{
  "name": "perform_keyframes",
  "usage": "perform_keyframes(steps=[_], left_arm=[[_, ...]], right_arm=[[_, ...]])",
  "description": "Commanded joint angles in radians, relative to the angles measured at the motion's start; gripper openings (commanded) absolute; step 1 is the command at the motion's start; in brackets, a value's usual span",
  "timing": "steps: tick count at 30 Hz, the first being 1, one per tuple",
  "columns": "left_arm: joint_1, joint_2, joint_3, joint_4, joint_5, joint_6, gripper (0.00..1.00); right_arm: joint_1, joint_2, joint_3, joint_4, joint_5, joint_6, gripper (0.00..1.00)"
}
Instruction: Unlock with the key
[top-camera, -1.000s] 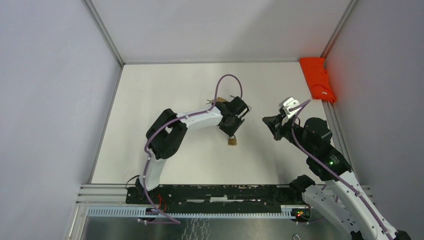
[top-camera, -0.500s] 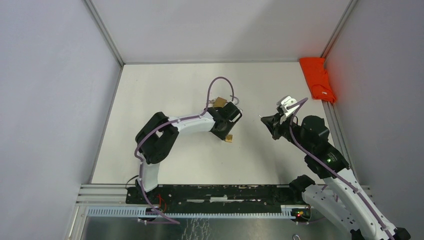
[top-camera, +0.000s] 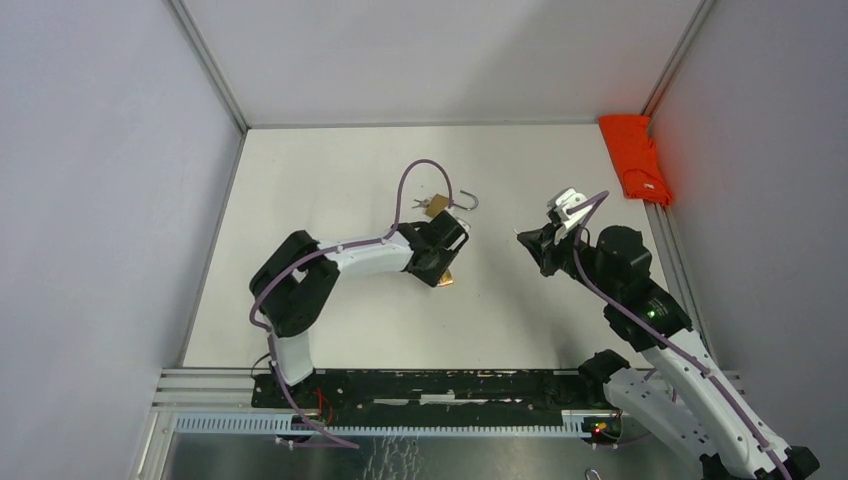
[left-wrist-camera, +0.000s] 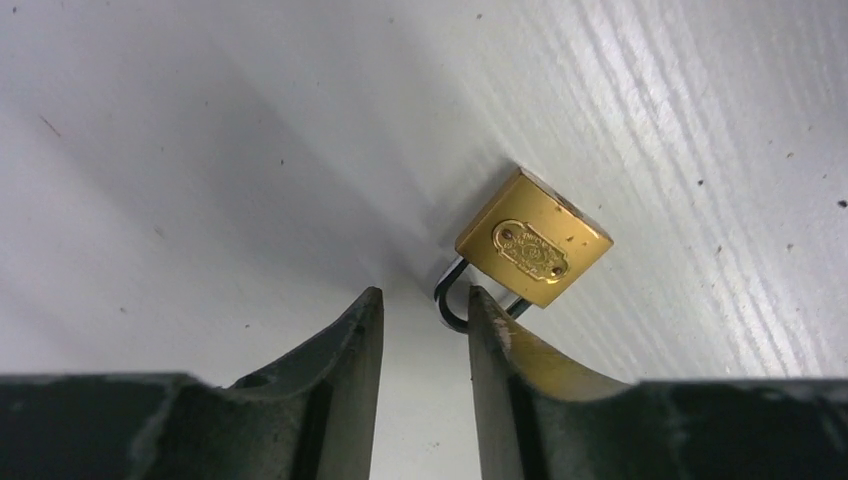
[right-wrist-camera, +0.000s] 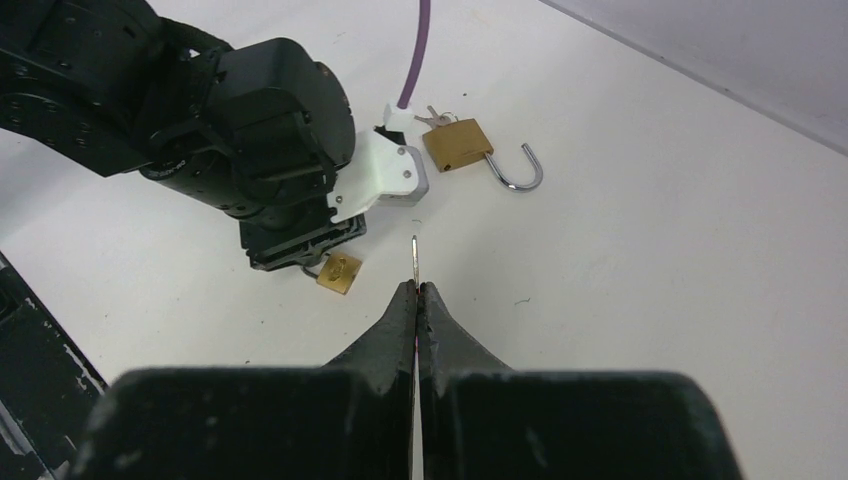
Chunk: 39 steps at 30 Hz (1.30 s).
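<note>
A small brass padlock (left-wrist-camera: 533, 250) lies on the white table, its shackle (left-wrist-camera: 447, 303) pointing at my left gripper (left-wrist-camera: 425, 295). That gripper is open, and the shackle's loop sits just at the tip of the right finger, not pinched. From above, the padlock (top-camera: 447, 281) peeks out under the left gripper (top-camera: 440, 268). My right gripper (right-wrist-camera: 416, 287) hovers to the right of it, shut on a thin key (right-wrist-camera: 415, 255) whose blade sticks out toward the padlock (right-wrist-camera: 339, 272). In the top view the right gripper (top-camera: 526, 240) is well apart from the padlock.
A larger brass padlock (top-camera: 437, 206) with its shackle (top-camera: 466, 203) swung open and keys in it lies just behind the left wrist. A red cloth (top-camera: 635, 158) sits at the back right corner. Grey walls close in on three sides.
The left arm has drawn back to the left and the small padlock has shifted left with it, uncovering the larger open padlock. The right gripper has edged slightly left, still shut on the key.
</note>
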Motion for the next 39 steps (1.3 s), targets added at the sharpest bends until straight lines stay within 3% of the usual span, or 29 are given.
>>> perform_keyframes(steps=[1,12,16,21,39], left_arm=[[0.007,-0.039,-0.059,-0.007,0.027,-0.026,0.46],[0.007,-0.254,0.039,-0.07,0.036,0.063,0.58],[0.008,-0.297,0.005,-0.038,0.153,0.113,0.66],[0.007,-0.274,-0.078,0.067,0.262,0.09,0.69],[0.005,-0.048,-0.056,0.154,0.244,0.19,0.7]], right_arm=[[-0.003,0.005,0.024,0.064,-0.02,0.013,0.0],[-0.004,-0.012,-0.034,0.143,-0.073,0.06,0.0],[-0.003,-0.029,-0.034,0.149,-0.071,0.057,0.0],[-0.004,-0.053,-0.021,0.124,-0.056,0.047,0.0],[-0.004,-0.088,-0.019,0.093,-0.049,0.048,0.0]])
